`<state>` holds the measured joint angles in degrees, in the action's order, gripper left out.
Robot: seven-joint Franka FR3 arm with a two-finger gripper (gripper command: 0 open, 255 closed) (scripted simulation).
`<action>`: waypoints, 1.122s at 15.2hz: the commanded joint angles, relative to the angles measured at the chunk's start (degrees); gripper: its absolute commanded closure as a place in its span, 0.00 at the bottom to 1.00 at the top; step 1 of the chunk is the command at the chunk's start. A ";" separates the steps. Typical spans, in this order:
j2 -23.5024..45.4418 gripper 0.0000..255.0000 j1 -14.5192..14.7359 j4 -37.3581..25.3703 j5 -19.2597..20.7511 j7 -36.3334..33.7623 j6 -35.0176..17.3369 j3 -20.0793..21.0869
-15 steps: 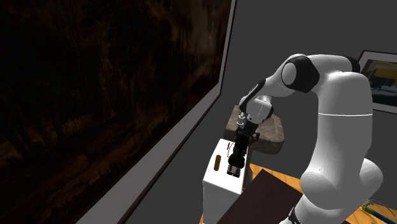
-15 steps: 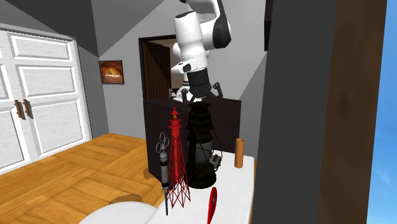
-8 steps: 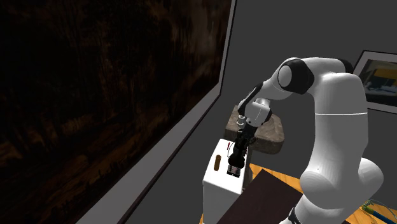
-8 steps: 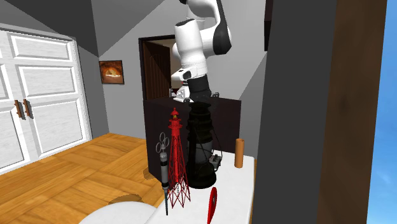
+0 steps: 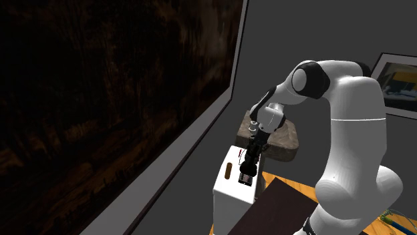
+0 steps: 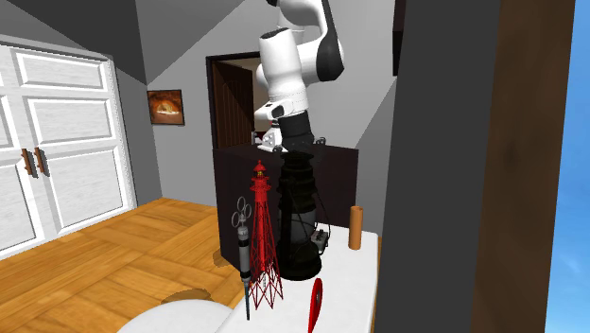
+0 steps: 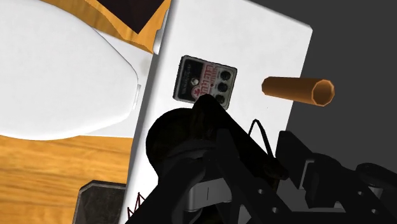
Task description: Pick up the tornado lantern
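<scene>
**Grasp stage.** The all-black two-finger gripper (image 6: pixel 294 151) sits on the top of the tall black tornado lantern (image 6: pixel 301 222). The lantern stands upright on the white table top (image 6: pixel 352 289), just beside a red lattice tower model (image 6: pixel 262 241) and near an upright orange-brown cylinder (image 6: pixel 355 227).

Compared with one second ago, the white arm (image 6: pixel 284 57) has settled slightly lower. The gripper's outline, then splayed wide to either side of the lantern's cap, is still wide now. Over the last half second nothing has moved. The fingers therefore appear still open around the lantern's top, though black against black leaves the contact itself hard to read in the second exterior view and the wrist view alike.

The lantern's base rests on the table, so it is not yet lifted.

**Judgement:** the closing step is still to come. What follows it is a straight vertical lift, kept slow, since the lantern is tall and will be held high, and the tower model stands close enough to be brushed.
</scene>
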<state>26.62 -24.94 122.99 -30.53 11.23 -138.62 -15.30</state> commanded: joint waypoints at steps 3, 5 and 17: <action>-1.97 1.00 0.54 0.39 1.34 -1.16 1.45 -0.77; -3.30 1.00 0.85 0.57 2.22 -1.93 2.46 -1.25; -9.72 1.00 2.13 0.69 6.63 -5.85 7.90 -3.27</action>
